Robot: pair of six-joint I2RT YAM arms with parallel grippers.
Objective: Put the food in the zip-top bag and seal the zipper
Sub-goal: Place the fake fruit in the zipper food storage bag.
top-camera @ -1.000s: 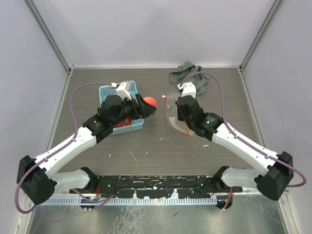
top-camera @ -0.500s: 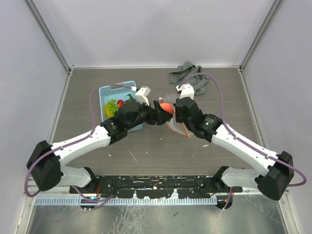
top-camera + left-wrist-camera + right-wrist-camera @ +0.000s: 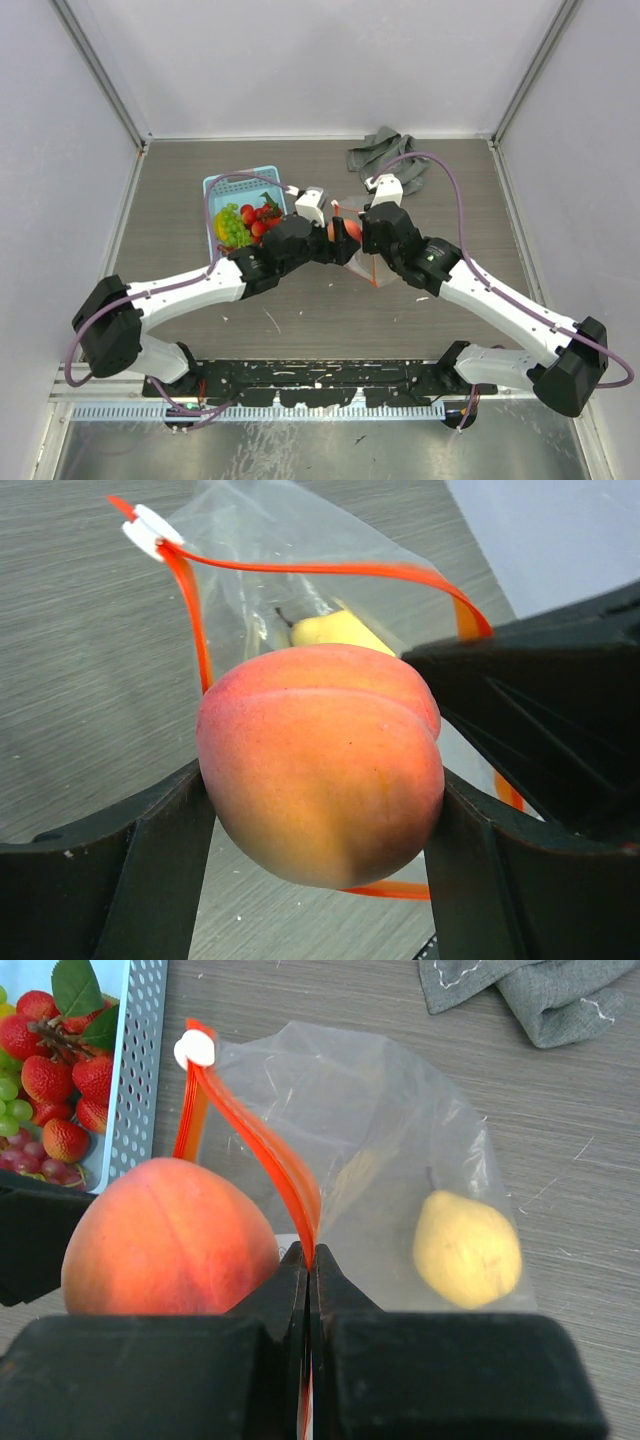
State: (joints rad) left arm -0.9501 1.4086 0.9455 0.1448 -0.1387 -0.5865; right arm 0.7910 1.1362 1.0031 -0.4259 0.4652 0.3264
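Light blue basket (image 3: pixel 222 184) at left held green and purple grapes (image 3: pixel 232 226) and strawberries (image 3: pixel 262 214), not yet bagged. Left gripper (image 3: pixel 340 240) had its jaws clamped wide on the peach (image 3: pixel 320 765), carried at the mouth of the zip-top bag (image 3: pixel 370 1150). Right gripper (image 3: pixel 308 1258), jaws pressed together on the zipper (image 3: pixel 268 1155), held one lip up so the mouth gaped. Yellow fruit (image 3: pixel 467 1250), pear-shaped, lay inside the bag. Step judged: loading the peach, roughly midway through the task. Next move calls for pushing the peach past the strip, then releasing without dragging the thin film. Table (image 3: pixel 300 300) was grey-brown wood grain. Grey cloth (image 3: pixel 385 155) sat crumpled at the back. Pale plain walls enclosed three sides.
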